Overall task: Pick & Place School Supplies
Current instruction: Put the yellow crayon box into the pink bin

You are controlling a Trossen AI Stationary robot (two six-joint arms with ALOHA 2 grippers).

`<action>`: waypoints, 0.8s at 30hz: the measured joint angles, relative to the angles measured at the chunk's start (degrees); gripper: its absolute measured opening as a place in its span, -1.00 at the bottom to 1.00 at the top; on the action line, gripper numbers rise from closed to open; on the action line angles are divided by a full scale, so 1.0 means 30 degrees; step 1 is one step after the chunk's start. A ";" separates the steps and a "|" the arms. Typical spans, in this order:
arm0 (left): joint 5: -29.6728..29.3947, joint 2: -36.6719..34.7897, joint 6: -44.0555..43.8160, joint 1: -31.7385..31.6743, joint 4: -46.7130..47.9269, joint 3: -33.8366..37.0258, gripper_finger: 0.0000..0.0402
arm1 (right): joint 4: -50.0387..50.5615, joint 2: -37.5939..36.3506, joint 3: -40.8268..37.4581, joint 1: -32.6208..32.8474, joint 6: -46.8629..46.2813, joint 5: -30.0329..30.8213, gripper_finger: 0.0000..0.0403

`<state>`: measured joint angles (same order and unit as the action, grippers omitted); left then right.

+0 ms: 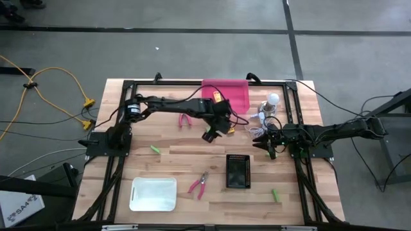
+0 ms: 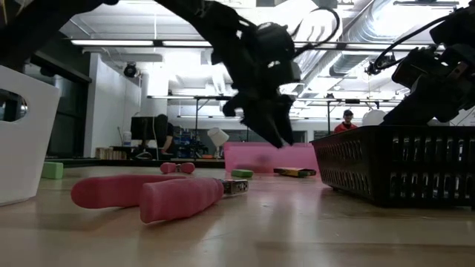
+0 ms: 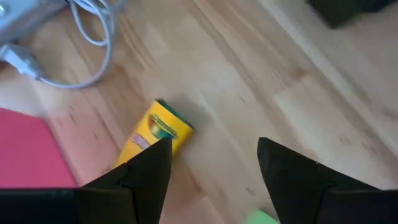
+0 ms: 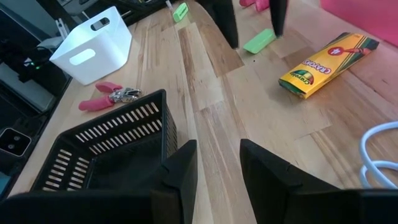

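My left gripper (image 1: 209, 135) hangs open a little above mid-table, its fingers (image 4: 231, 28) near a bright green block (image 4: 258, 40) without touching it. A yellow crayon box (image 3: 158, 130) lies flat beside it, near the pink tray (image 1: 226, 95). One pair of pink-handled pliers (image 1: 185, 120) lies left of the gripper, another pair (image 1: 198, 185) near the front. Other green blocks (image 1: 155, 149) (image 1: 275, 194) lie on the wood. My right gripper (image 1: 266, 146) waits open at the table's right side.
A black slatted basket (image 1: 237, 171) stands right of centre toward the front, and a white bin (image 1: 153, 194) at the front left. A white bulb-like object with a coiled cable (image 1: 271, 106) sits at the back right. A pair of pink-handled pliers lies between basket and bin.
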<state>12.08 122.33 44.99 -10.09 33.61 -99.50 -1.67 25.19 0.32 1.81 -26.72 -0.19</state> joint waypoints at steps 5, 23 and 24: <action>-0.0011 0.0138 0.0362 -0.0087 -0.0169 -0.0015 0.14 | -0.0035 0.0010 0.0000 0.0004 0.0000 0.0006 -0.45; -0.0085 0.0152 -0.1652 -0.0080 -0.0437 -0.0007 0.14 | -0.0011 0.0036 0.0000 0.0000 0.0000 0.0004 -0.45; -0.0073 0.0152 -0.1666 -0.0066 -0.0437 -0.0007 0.14 | -0.0017 0.0036 0.0000 0.0004 0.0000 0.0000 -0.45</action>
<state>11.86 122.78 39.99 -10.28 32.29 -99.53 -1.72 25.30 0.32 1.83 -26.72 -0.19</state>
